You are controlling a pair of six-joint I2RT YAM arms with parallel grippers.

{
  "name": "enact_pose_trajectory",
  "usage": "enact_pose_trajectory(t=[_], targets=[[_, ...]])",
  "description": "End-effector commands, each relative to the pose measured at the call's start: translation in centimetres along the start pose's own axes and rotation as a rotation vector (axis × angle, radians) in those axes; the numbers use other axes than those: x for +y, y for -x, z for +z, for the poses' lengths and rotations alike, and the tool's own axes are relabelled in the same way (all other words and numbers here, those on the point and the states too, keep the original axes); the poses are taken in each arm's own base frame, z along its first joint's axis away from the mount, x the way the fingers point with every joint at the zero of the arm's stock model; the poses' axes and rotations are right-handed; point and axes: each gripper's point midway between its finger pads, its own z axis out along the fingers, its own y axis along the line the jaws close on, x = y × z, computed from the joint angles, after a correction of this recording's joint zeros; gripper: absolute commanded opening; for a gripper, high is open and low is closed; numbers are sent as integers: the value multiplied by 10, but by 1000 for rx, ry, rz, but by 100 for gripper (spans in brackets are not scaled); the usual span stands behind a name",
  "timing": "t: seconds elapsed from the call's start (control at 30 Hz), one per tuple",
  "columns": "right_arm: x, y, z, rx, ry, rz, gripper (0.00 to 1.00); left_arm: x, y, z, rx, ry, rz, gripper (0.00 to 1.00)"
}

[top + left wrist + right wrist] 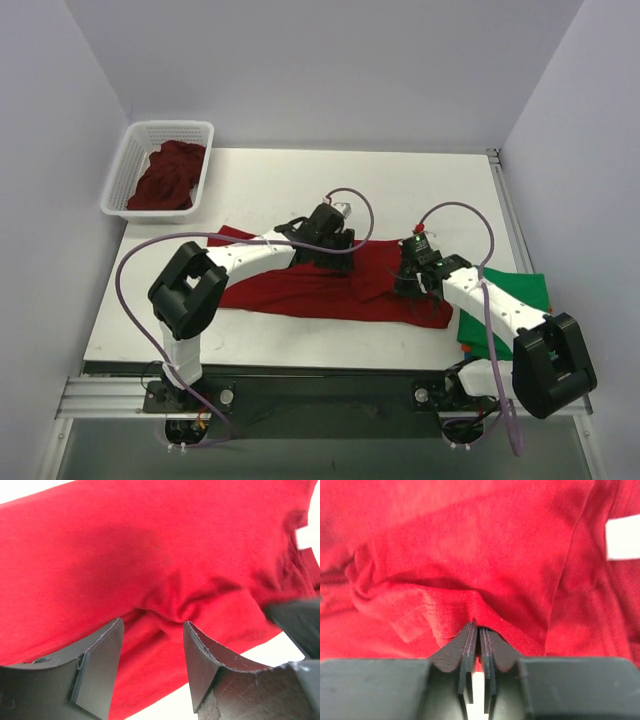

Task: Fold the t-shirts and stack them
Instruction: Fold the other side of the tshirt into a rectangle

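- The red t-shirt (300,292) lies spread across the middle of the worktop (420,190).
- The left fingers (100,655) stand apart, either side of a pucker in it.
- The right fingers (470,645) are pinched together on its hem.
- A green t-shirt (520,290) lies at lower right.

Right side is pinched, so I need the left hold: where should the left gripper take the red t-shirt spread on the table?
Probably the raised pucker in the red t-shirt, just beneath the open left gripper. Come straight down from above: the cloth has other folds farther to the right, while this ridge sits right between the fingertips.
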Motion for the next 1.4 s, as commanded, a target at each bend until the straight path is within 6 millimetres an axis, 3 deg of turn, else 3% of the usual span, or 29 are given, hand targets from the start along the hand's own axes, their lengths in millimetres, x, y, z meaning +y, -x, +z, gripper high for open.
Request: enact_pose_trajectory(t=[0.0,0.17,0.3,0.47,0.5,0.73,0.93,1.2,1.37], targets=[[-11,-20,-5,17,-36,16,9,-4,23,-17,-56,-45,-29,61],[-7,-34,-8,19,-2,15,20,9,35,-20,-68,-42,-68,61],[1,-36,-18,3,45,3,19,8,35,-23,-60,-64,-78,61],[-5,-22,-32,-69,28,12,28,-12,13,-25,-22,-132,-43,65],[-4,-17,-36,-94,36,16,29,-14,-1,-24,6,-148,-42,65],[-20,4,-40,-150,-7,61,31,-36,-33,-12,60,-239,-26,64],[-34,6,-37,-140,-25,91,31,-56,-41,-2,81,-291,-25,64],[-41,6,-37,-142,-20,110,31,-50,-56,15,113,-187,-22,59],[-43,4,-35,-131,-26,112,31,-55,-52,16,100,-187,-23,54]])
